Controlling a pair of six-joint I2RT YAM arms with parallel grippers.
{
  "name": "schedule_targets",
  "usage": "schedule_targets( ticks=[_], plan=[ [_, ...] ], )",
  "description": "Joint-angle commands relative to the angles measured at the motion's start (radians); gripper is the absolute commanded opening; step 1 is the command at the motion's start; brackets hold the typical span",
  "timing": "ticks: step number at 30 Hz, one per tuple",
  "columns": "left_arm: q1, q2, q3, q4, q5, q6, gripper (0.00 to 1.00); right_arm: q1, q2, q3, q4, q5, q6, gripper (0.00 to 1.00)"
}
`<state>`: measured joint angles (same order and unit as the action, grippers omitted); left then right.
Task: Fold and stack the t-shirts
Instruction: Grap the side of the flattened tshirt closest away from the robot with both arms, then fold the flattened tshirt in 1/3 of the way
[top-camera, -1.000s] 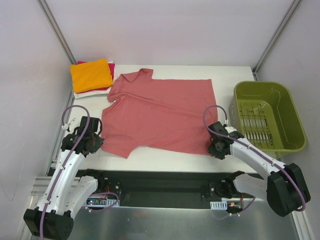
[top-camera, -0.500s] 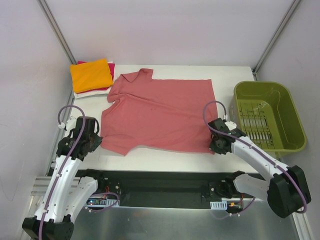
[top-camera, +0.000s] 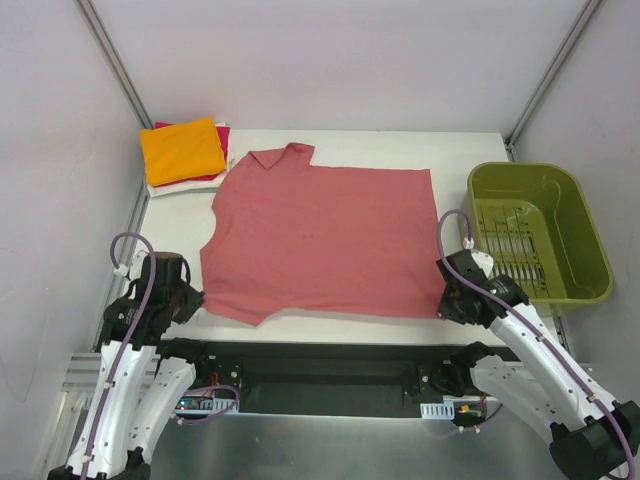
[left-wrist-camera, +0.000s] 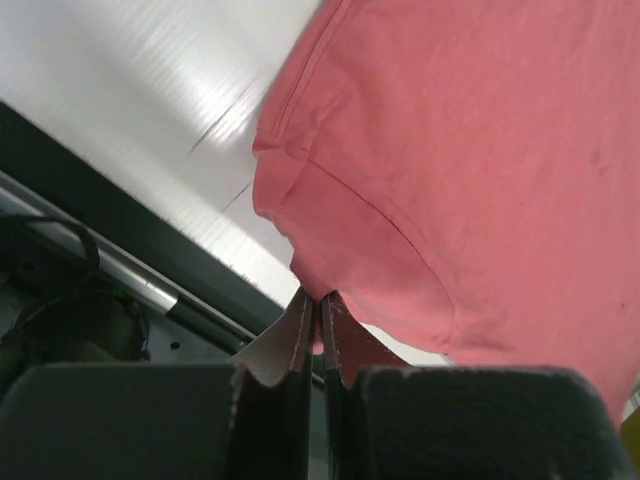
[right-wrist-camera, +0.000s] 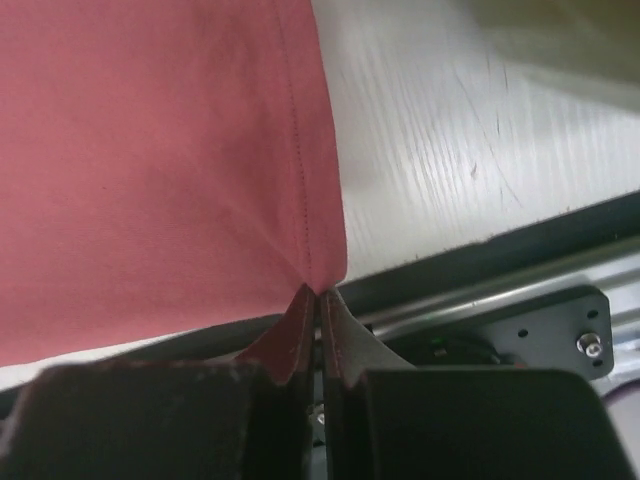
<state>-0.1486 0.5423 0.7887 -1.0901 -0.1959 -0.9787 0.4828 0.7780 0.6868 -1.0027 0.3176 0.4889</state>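
Note:
The large salmon-red t-shirt (top-camera: 320, 240) lies spread flat on the white table, collar toward the left. My left gripper (top-camera: 194, 298) is shut on the shirt's near left sleeve edge; in the left wrist view its tips (left-wrist-camera: 320, 300) pinch the cloth (left-wrist-camera: 450, 170). My right gripper (top-camera: 446, 306) is shut on the near right hem corner; in the right wrist view its tips (right-wrist-camera: 320, 293) pinch the cloth (right-wrist-camera: 160, 150). A stack of folded shirts, orange (top-camera: 182, 149) on top of magenta (top-camera: 221, 133) and white (top-camera: 160, 187), sits at the back left corner.
The olive-green plastic basket (top-camera: 537, 232) stands to the right of the table. The table's near edge (top-camera: 330, 328) borders a dark rail where the arm bases sit. Grey walls enclose the back and sides.
Both grippers have pulled back toward the near edge and outward with the shirt's corners, dragging the shirt nearer and stretching it flatter and wider.

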Motion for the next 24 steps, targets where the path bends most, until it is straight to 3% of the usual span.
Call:
schedule_targets(
  ticks=[1, 6, 11, 15, 24],
  plan=[
    [0.011, -0.083, -0.045, -0.136, 0.1, -0.061, 0.0, -0.003, -0.051, -0.02, -0.102, -0.061, 0.008, 0.01],
    [0.011, -0.093, -0.082, -0.07, 0.15, -0.075, 0.0, -0.004, -0.004, 0.013, -0.071, -0.045, -0.027, 0.01],
    [0.011, 0.048, -0.069, 0.119, 0.194, -0.032, 0.0, -0.003, 0.085, 0.072, -0.034, 0.012, -0.062, 0.01],
    [0.011, 0.217, 0.021, 0.251, 0.202, 0.001, 0.0, -0.009, 0.164, 0.143, -0.03, 0.09, -0.087, 0.01],
    [0.011, 0.51, 0.233, 0.377, 0.148, 0.078, 0.0, -0.075, 0.329, 0.26, 0.042, 0.098, -0.151, 0.01]
  ],
)
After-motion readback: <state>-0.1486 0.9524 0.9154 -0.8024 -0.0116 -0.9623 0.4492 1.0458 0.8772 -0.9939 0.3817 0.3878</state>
